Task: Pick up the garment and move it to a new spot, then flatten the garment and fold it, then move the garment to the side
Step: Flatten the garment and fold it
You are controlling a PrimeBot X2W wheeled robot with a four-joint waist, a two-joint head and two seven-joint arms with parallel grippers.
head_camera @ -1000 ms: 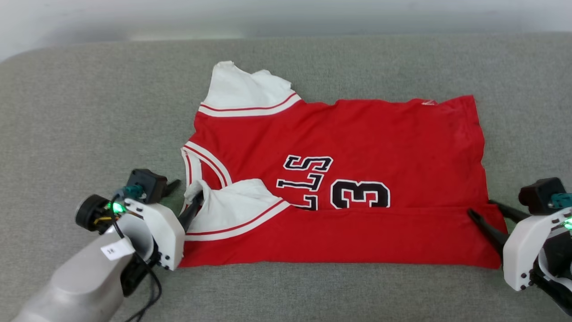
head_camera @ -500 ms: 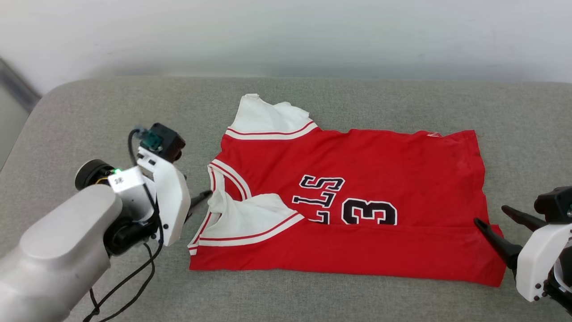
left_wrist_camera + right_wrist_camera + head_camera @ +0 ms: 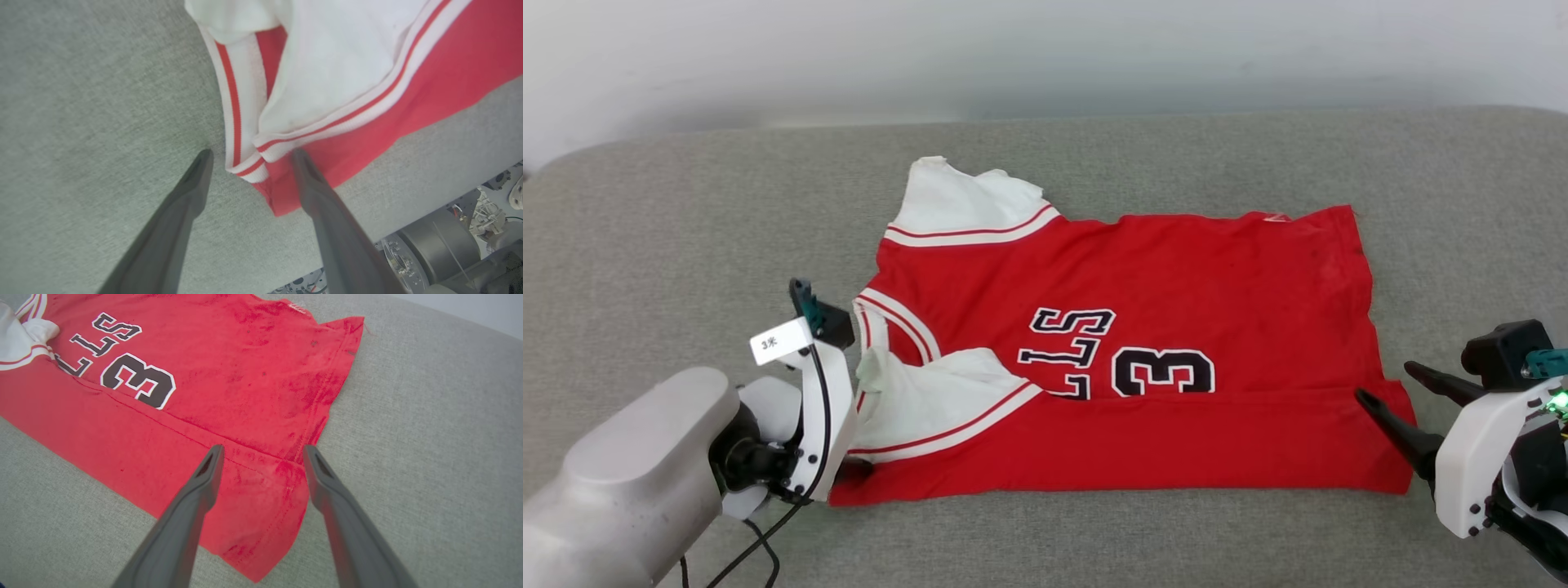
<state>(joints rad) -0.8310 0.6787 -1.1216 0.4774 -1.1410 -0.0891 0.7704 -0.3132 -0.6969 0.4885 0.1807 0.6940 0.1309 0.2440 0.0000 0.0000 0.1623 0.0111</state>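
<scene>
Red garment lies folded, one corner between each spread pair of jaws.

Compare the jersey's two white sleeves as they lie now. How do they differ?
The far sleeve sticks out past the red body onto the grey cushion; the near sleeve is folded in, lying on the red body. The near sleeve sits beside the left gripper; the far sleeve lies well away from it. Both are white with red-striped trim.
</scene>
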